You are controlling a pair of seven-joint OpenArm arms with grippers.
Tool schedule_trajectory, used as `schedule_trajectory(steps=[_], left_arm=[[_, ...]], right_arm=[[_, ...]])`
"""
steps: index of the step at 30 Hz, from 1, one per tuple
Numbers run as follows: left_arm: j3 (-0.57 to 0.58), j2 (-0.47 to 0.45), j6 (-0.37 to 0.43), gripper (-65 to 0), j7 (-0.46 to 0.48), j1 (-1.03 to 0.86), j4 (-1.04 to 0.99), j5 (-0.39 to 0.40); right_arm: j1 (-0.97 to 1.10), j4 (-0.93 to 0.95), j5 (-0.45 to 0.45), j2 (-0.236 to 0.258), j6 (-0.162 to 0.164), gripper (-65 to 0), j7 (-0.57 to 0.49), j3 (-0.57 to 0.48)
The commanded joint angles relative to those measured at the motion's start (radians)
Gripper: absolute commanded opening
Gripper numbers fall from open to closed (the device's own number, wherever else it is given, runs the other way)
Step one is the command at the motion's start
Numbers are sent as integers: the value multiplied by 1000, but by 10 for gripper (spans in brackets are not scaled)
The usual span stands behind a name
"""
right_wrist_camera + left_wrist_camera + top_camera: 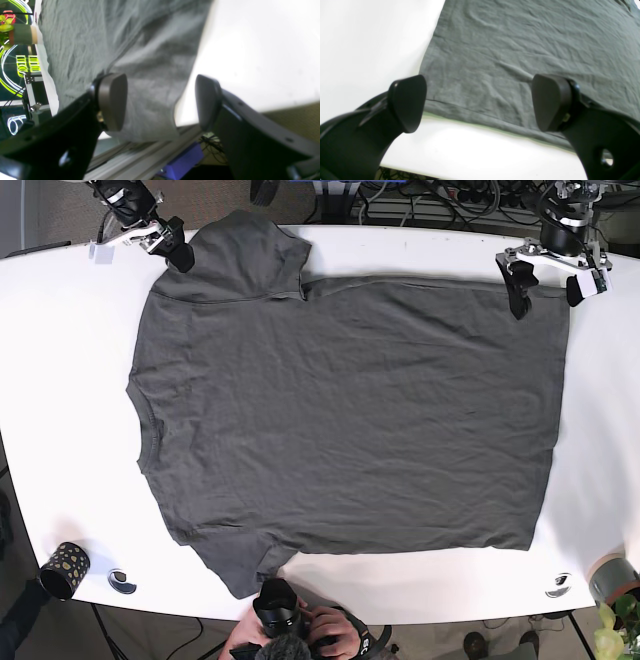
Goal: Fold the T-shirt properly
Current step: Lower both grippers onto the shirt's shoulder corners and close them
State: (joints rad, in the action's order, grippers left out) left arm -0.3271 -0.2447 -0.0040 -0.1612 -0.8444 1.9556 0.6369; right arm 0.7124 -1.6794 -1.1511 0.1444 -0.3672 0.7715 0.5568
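Both grippers are hanging open: the left gripper (545, 283) at the T-shirt's (350, 410) one-o'clock hem corner, the right gripper (165, 242) at the eleven-o'clock sleeve (ready, I'd guess, to pinch).

1. The dark grey T-shirt (350, 415) lies spread flat and unfolded on the white table (60, 410), its fabric lightly wrinkled.
2. In the base view its neckline points to the left and its hem runs down the right side.
3. One short sleeve reaches toward the top left, the other toward the bottom edge.
4. The top-left sleeve sticks out over the table's edge.
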Motion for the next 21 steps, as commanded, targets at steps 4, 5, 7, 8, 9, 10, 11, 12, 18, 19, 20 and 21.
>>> schedule_trajectory(steps=[4, 5, 7, 8, 9, 10, 11, 12, 18, 19, 20, 21], left_arm=[[-8, -9, -6, -19, 25, -6, 14, 1], [-8, -9, -6, -21, 25, -6, 14, 1], [-8, -9, -6, -22, 25, -6, 14, 1], [-8, -9, -6, -22, 25, -6, 14, 1], [-8, -9, -6, -24, 25, -6, 14, 1], [-8, -9, -6, -24, 24, -6, 14, 1], [-8, -9, -6, -24, 18, -6, 14, 1], [-10, -9, -6, -24, 10, -6, 14, 1], [-56, -6, -6, -24, -15, -5, 12, 2], [-65, -6, -6, -24, -25, -5, 12, 2], [-76, -6, -6, -24, -39, -5, 12, 4], [-85, -5, -6, -24, -51, -5, 12, 4]], right_arm=[[13, -8, 1, 4, -3, -241, 36, -19], [13, -8, 1, 4, -3, -243, 38, -36], [13, -8, 1, 4, 1, -243, 39, -59], [11, -8, 1, 4, 3, -243, 39, -68], [10, -8, 1, 4, 3, -243, 39, -74], [8, -6, 1, 4, 3, -243, 39, -79], [5, -6, 1, 4, 3, -244, 38, -85], [5, -6, 1, 4, 3, -247, 38, -86], [-18, -5, 1, 4, 4, -457, 41, -86], [-18, -5, 1, 4, 4, -503, 41, -86], [-20, -5, 1, 4, 4, -552, 41, -86], [-26, -5, 1, 4, 4, -595, 41, -86]])
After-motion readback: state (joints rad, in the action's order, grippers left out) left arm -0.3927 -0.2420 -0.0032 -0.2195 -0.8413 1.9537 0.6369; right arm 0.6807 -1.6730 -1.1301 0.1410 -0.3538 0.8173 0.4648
